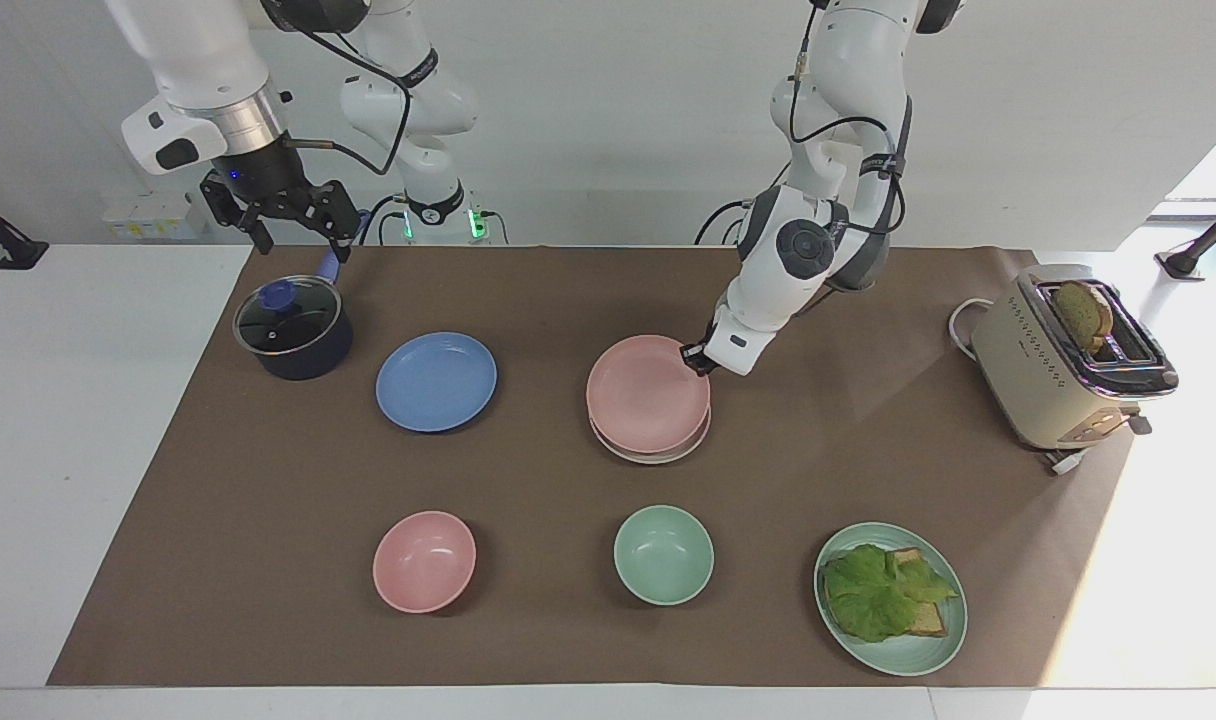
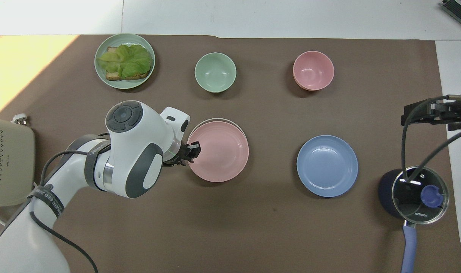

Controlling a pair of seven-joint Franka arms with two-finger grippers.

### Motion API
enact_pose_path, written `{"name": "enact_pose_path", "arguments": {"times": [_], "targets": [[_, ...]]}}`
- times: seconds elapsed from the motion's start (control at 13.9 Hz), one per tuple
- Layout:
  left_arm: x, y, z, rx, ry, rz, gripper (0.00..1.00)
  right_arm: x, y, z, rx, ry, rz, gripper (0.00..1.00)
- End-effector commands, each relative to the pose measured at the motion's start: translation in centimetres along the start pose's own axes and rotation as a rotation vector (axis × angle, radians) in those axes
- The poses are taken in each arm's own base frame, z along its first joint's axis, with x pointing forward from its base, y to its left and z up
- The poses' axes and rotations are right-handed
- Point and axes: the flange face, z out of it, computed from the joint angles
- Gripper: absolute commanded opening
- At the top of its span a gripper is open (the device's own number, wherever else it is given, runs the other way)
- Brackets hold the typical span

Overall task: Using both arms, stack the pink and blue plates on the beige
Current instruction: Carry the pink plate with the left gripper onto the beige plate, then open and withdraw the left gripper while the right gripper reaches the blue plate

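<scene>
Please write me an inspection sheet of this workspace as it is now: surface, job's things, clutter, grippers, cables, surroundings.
Surface: brown mat on a white table.
Job's things: pink plate on the beige plate; blue plate apart, on the mat.
Clutter: lidded pot, pink bowl, green bowl, plate of lettuce toast, toaster.
Grippers: left gripper at the pink plate's rim; right gripper open over the pot.
Cables: black, along both arms.
Surroundings: nothing seen.

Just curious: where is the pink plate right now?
The pink plate sits on the beige plate mid-table, beside the blue plate, with the left gripper at its rim.
</scene>
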Motion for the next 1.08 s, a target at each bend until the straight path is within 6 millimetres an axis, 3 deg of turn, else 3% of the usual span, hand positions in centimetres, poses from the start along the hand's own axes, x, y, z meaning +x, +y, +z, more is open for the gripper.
{"name": "enact_pose_path", "arguments": {"times": [0.0,0.14,0.29,0.5,0.65,0.79,1.01], "targets": [[1.1,-1.8,-1.4,-0.014,0.015,-0.023,1.0,-0.7,0.6,2.1,0.015,0.009,-0.001,1.0],[4.1,-4.6,-4.9,0.026,0.052,-0.024,1.0,-0.5,0.5,5.8,0.011,-0.02,-0.015,1.0],[6.3,-7.5,-9.0,0.118,0.115,0.088,1.0,-0.5,0.0,10.2,0.012,-0.019,-0.025,1.0],[8.9,-14.3,-15.7,0.136,0.197,0.223,1.0,-1.7,0.2,18.8,0.042,-0.001,-0.017,1.0],[9.0,-16.5,-20.6,0.143,0.199,0.28,1.0,-2.7,1.6,21.9,0.111,0.005,-0.04,1.0],[7.8,-17.3,-25.1,0.152,0.201,0.333,1.0,-3.9,2.0,24.7,0.14,0.01,-0.051,1.0],[5.4,-18.3,-28.4,0.161,0.213,0.384,1.0,-5.3,3.9,28.4,0.209,0.031,-0.065,1.0]]}}
